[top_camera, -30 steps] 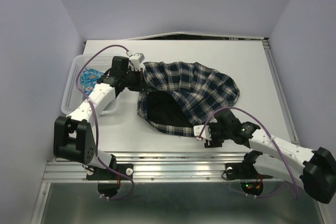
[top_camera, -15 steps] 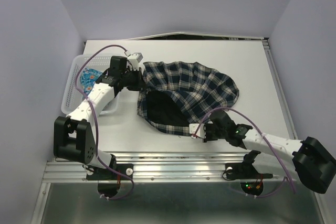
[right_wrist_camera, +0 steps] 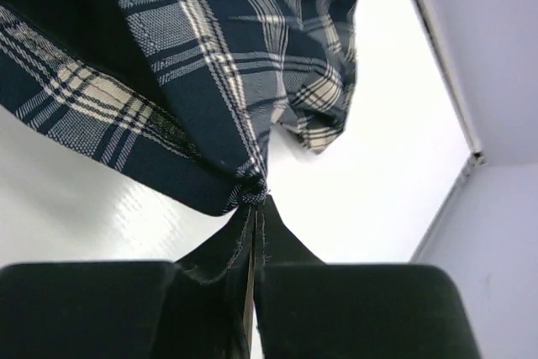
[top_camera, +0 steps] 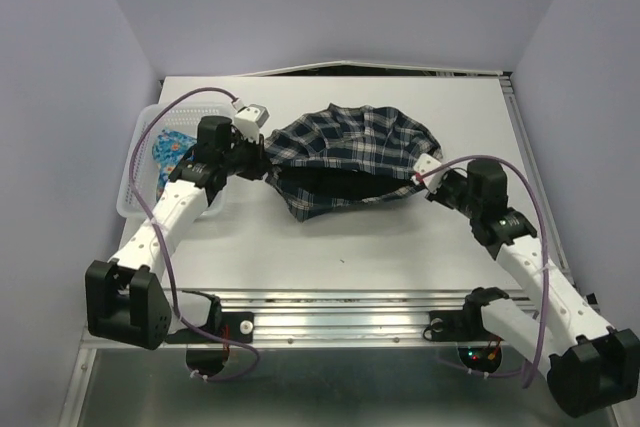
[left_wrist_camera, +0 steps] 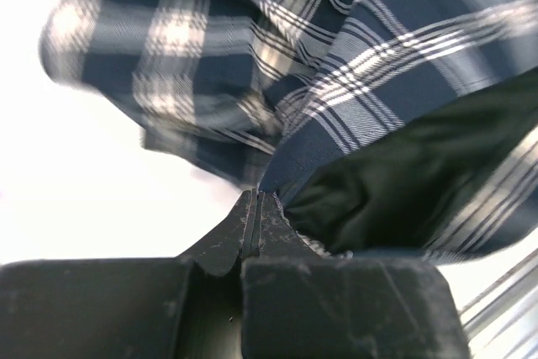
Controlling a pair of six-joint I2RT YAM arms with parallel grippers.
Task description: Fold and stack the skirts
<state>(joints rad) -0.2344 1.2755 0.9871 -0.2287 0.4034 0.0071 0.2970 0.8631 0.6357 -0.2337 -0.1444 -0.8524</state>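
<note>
The dark navy plaid skirt [top_camera: 352, 152] hangs stretched between both grippers above the middle of the table, its dark lining showing along the near edge. My left gripper [top_camera: 262, 154] is shut on the skirt's left corner [left_wrist_camera: 277, 176]. My right gripper [top_camera: 428, 175] is shut on its right corner [right_wrist_camera: 252, 187], pinching the hem. The blue floral skirt [top_camera: 172, 150] lies bunched in the white lattice basket [top_camera: 136, 169] at the left, partly hidden by the left arm.
The basket stands along the table's left edge. A raised rail [top_camera: 520, 127] runs down the table's right edge. Purple walls close in the left, back and right. The metal mounting rail [top_camera: 340, 307] crosses the front.
My right gripper shut on the plaid skirt's near hem and carried it up and to the right, lifting and stretching the skirt. The left gripper kept its hold.
</note>
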